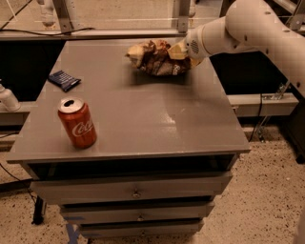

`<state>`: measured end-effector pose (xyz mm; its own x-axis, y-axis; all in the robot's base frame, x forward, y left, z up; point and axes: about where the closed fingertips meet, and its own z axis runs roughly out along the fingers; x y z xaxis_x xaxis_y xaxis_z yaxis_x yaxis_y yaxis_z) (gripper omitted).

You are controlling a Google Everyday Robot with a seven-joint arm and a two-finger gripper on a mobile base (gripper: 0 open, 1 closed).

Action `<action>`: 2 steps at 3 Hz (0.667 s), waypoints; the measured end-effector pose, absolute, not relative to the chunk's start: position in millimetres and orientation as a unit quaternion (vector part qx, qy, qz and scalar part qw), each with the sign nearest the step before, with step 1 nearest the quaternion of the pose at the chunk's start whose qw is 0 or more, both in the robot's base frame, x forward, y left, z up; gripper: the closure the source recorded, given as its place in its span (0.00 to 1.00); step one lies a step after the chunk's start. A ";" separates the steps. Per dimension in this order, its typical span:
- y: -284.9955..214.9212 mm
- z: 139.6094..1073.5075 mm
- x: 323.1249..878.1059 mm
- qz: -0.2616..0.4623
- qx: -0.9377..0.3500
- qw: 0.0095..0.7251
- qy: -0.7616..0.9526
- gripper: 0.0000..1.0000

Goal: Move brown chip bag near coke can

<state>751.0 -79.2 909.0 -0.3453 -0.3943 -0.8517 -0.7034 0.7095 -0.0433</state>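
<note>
The brown chip bag (153, 58), crumpled dark brown foil with pale yellow ends, hangs just above the far right part of the grey table (143, 114), with its shadow under it. My gripper (183, 51) is at the bag's right end and is shut on it. The white arm reaches in from the upper right. The coke can (77, 122), red with white script and a silver top, stands upright near the table's front left corner, well apart from the bag.
A small flat dark blue packet (64, 79) lies at the table's left edge, behind the can. The table has drawers (136, 190) below. A metal frame (64, 14) and a lower shelf stand behind. A white object (7, 98) sits left of the table.
</note>
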 end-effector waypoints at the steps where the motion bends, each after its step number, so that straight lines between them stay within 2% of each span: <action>1: -52.4 926.2 716.3 0.164 -0.326 0.463 0.808 1.00; 2: -18.5 929.1 686.7 0.150 -0.310 0.461 0.818 1.00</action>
<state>686.7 -18.5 929.1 -0.3823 -0.3691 -0.8471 -0.6457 0.7625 -0.0408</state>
